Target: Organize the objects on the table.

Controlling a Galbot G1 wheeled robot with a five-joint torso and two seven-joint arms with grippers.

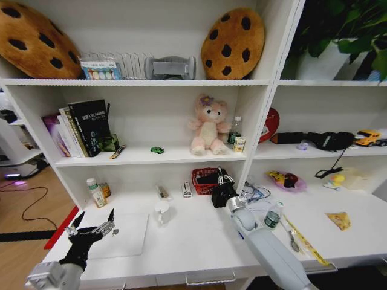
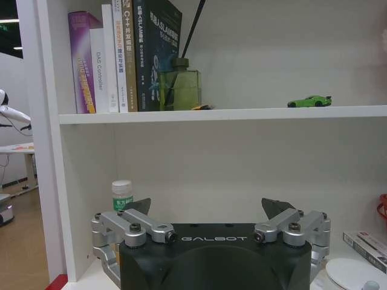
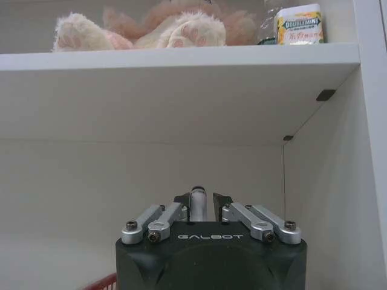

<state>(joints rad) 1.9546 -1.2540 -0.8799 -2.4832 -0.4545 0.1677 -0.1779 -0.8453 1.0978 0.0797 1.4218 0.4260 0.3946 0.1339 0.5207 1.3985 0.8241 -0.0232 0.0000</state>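
white desk [image 1: 199, 241] – cluttered | left gripper [image 1: 91, 231] agape | right gripper [image 1: 222, 179] clamps a silver pen [image 3: 198, 202]

White shelving [image 1: 260, 83] w/ a wood floor [image 1: 24, 211] on the left. Green plant [image 1: 344, 30] top right, bright light overall.

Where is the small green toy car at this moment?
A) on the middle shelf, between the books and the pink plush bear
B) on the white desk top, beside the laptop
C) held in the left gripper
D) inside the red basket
A: the green toy car stands on the middle shelf, with the books on one side and the pink plush bear on the other; the left gripper is open and empty.
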